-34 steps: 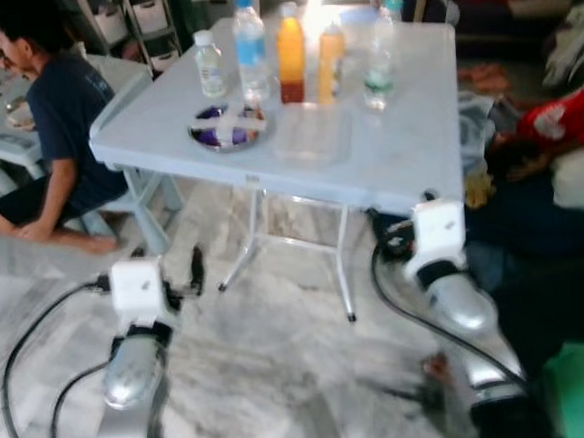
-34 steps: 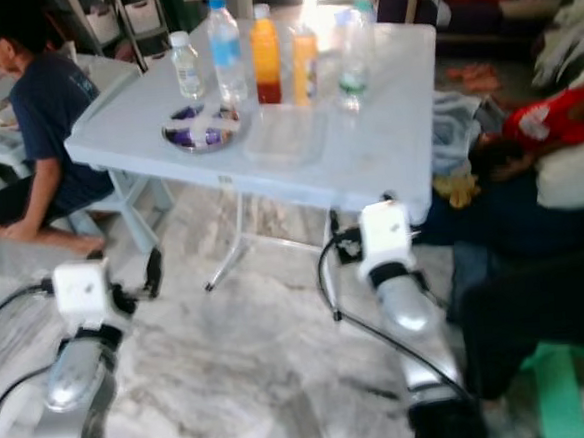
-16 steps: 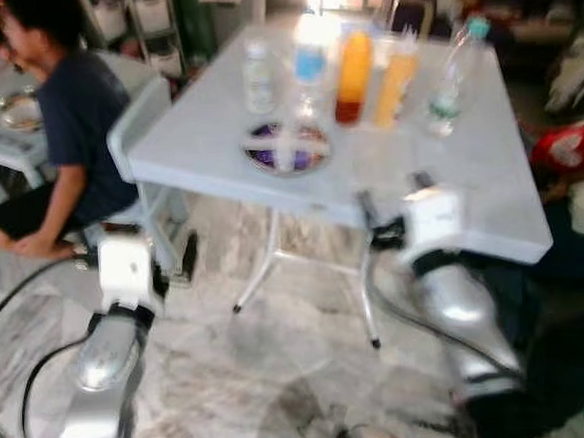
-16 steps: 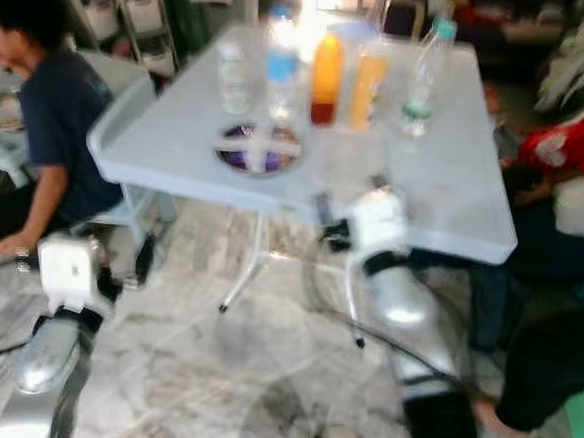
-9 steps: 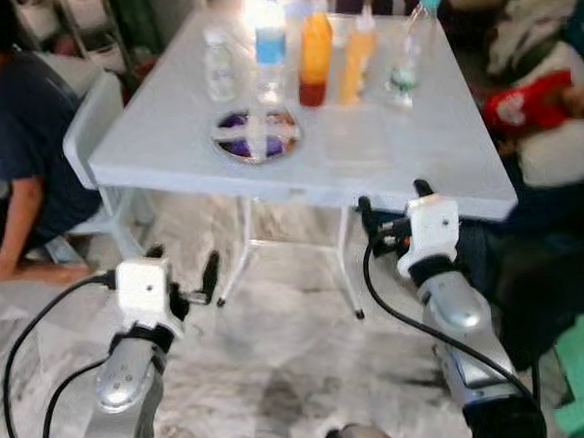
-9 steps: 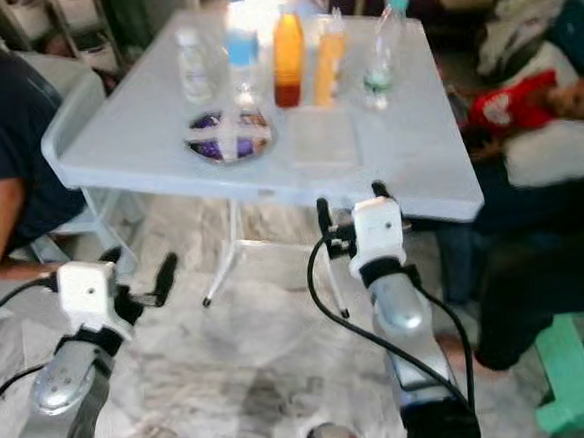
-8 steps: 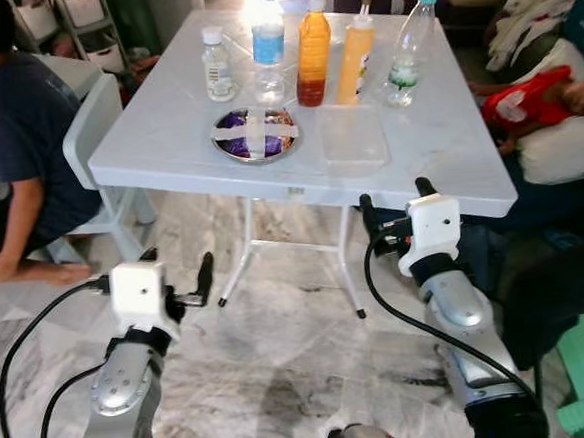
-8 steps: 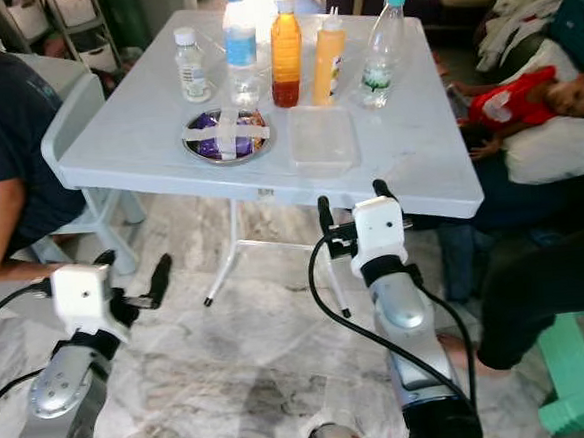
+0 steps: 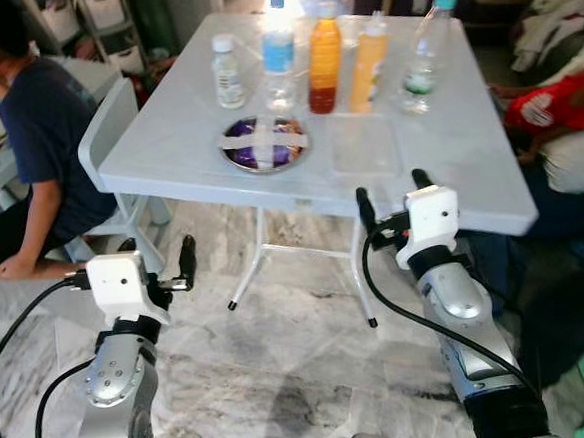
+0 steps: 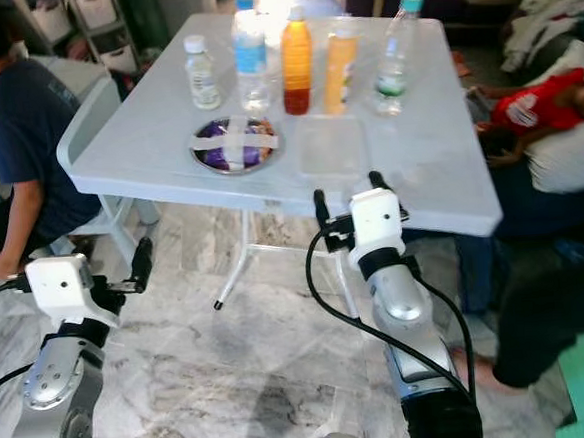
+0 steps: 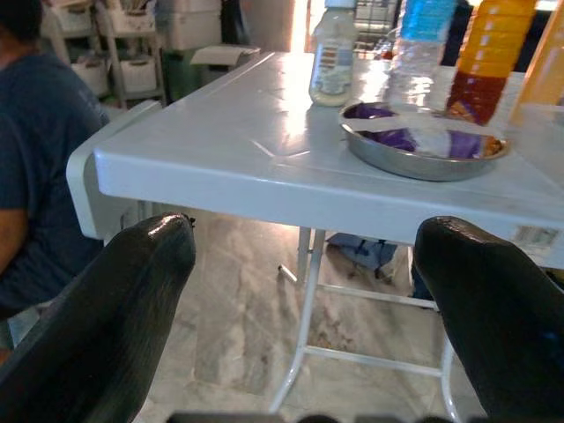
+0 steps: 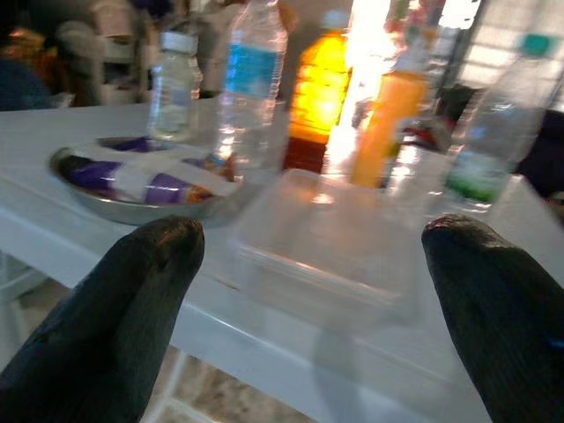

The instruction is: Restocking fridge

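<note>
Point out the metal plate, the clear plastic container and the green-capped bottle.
metal plate [image 10: 234,144], right eye view, taped centre
clear plastic container [image 10: 333,147], right eye view, lid middle
green-capped bottle [image 10: 393,62], right eye view, clear body

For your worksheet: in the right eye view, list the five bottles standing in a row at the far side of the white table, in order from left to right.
Small clear bottle with white cap → water bottle with blue label → dark orange juice bottle → light orange bottle → clear bottle with teal cap.
</note>
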You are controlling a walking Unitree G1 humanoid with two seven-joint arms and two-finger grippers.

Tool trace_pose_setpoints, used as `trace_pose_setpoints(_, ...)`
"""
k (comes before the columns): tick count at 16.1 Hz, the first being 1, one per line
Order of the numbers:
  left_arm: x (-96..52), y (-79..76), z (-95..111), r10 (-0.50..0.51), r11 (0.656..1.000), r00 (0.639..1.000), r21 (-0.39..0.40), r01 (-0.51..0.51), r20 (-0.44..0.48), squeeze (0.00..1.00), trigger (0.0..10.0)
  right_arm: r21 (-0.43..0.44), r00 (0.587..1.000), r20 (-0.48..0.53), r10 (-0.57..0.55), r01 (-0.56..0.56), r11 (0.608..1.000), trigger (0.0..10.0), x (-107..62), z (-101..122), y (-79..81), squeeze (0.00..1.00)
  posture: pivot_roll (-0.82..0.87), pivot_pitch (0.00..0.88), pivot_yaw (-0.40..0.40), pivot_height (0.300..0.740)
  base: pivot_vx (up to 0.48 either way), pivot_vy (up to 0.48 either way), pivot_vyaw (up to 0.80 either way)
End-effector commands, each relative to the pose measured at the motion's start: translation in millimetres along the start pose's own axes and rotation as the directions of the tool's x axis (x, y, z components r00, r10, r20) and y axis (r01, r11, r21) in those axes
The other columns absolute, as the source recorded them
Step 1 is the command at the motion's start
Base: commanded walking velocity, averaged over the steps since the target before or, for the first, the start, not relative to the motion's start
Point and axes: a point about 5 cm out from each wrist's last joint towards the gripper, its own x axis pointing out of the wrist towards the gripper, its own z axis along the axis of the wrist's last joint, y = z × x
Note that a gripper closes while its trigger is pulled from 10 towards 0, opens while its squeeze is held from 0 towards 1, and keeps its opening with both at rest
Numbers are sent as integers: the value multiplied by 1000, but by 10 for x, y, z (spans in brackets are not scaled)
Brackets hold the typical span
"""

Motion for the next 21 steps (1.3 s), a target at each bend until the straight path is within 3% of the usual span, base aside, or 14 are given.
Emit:
trace_pose_setpoints(1,-4,-18,9,-13,1000,1000,0,13,-4,0,10000,25,1000,-18,12,-12,1000,10000,51,7,31,0,-54,92,19,735,337,0,0)
trace_pose_setpoints(4,-16,-80,-20,-32,999,999,-12,31,-19,0,10000,6,997,-61,47,-47,999,10000,140,-6,-39,0,-51,93,14,735,337,0,0)
trace_pose_setpoints(8,-8,-65,4,-36,999,999,-16,36,-11,0,10000,-71,986,-19,165,-166,984,10000,146,80,48,0,-44,92,12,735,319,0,0)
trace_pose_setpoints(11,-24,19,33,3,999,1000,-32,-3,-1,0,10000,-135,991,93,93,-80,988,10000,167,214,68,0,-33,103,17,735,0,0,-338)
trace_pose_setpoints(14,-18,5,34,-9,999,1000,-33,9,-3,0,10000,-155,993,116,12,6,988,10000,139,249,17,0,-46,102,21,735,0,0,-704)
trace_pose_setpoints(18,38,-27,24,-5,999,1000,-35,5,-3,0,10000,-95,989,89,-116,124,988,10000,146,210,-185,0,-62,97,24,735,0,0,-800)
trace_pose_setpoints(21,31,-83,5,-19,999,1000,-34,19,-11,0,10000,-66,995,66,-77,82,994,10000,228,213,-202,0,-60,96,26,735,0,0,0)
